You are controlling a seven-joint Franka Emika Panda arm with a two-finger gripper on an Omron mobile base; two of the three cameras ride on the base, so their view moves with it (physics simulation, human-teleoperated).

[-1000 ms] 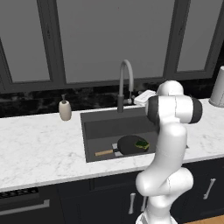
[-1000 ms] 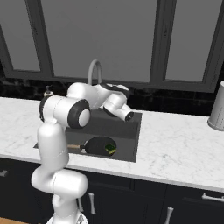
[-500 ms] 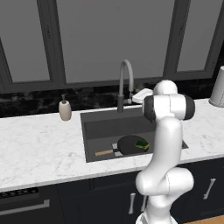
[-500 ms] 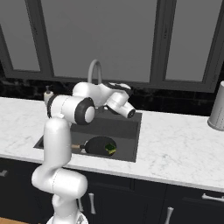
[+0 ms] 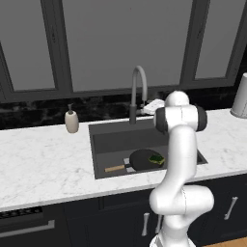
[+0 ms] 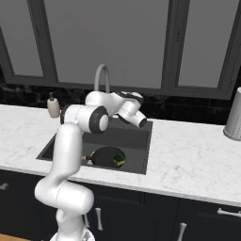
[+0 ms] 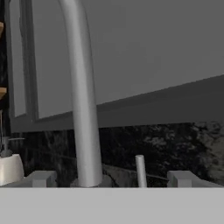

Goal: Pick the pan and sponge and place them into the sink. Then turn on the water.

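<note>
With pan (image 5: 144, 159) and sponge (image 5: 156, 158) lodged in the sink (image 5: 116, 140), the end effector (image 7: 112, 178), fingers held apart, is aimed at the faucet (image 5: 137, 91); its thin lever (image 7: 140, 170) could be missed.

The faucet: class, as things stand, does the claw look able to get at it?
Probably yes. In the hand view the faucet rises straight ahead of the claw, its thin lever between the fingertips, with nothing between. The pan and sponge lie low in the sink, out of the way.
</note>
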